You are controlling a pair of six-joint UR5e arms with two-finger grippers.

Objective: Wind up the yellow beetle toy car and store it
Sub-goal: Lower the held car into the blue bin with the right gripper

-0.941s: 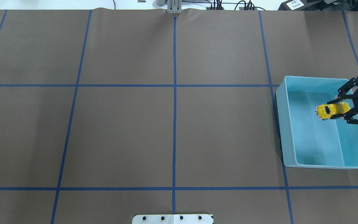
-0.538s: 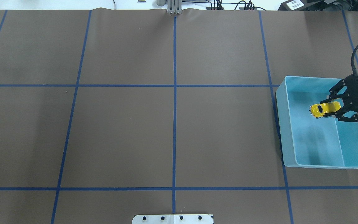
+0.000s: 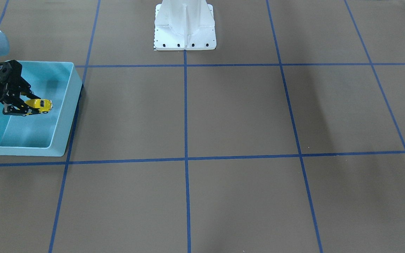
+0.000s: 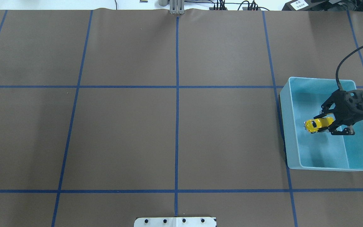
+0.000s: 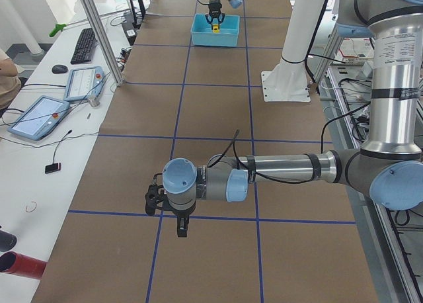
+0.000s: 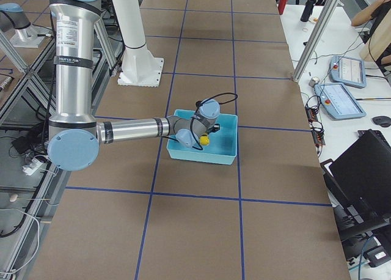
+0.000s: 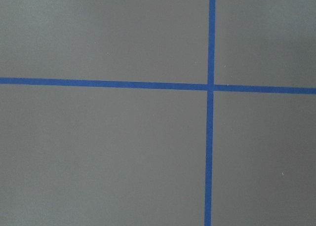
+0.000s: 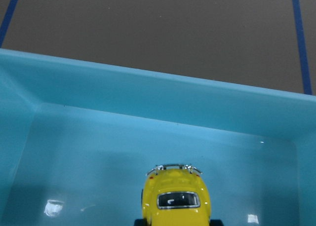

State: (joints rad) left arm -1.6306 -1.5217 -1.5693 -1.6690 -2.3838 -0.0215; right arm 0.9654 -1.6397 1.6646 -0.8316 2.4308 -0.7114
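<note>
The yellow beetle toy car (image 4: pixel 317 124) is held in my right gripper (image 4: pixel 322 123), which is shut on it inside the light blue bin (image 4: pixel 321 79) at the table's right side. The car points away from the gripper toward the bin's wall. In the front-facing view the car (image 3: pixel 40 105) sits in the gripper (image 3: pixel 30 105) over the bin (image 3: pixel 63 114). In the right wrist view the car (image 8: pixel 176 201) hangs low over the bin's floor (image 8: pixel 98 157). My left gripper (image 5: pixel 182 230) hovers over bare mat, far from the bin. It is wide open.
The brown mat carries blue tape lines (image 7: pixel 210 86). The white robot base (image 3: pixel 185 26) stands at the table's middle edge. An operators' desk with tablets and a keyboard (image 5: pixel 84 45) runs along the far side.
My right gripper has carried the car leftward and lower, deeper into the bin. Nothing else in the overhead view has moved.
</note>
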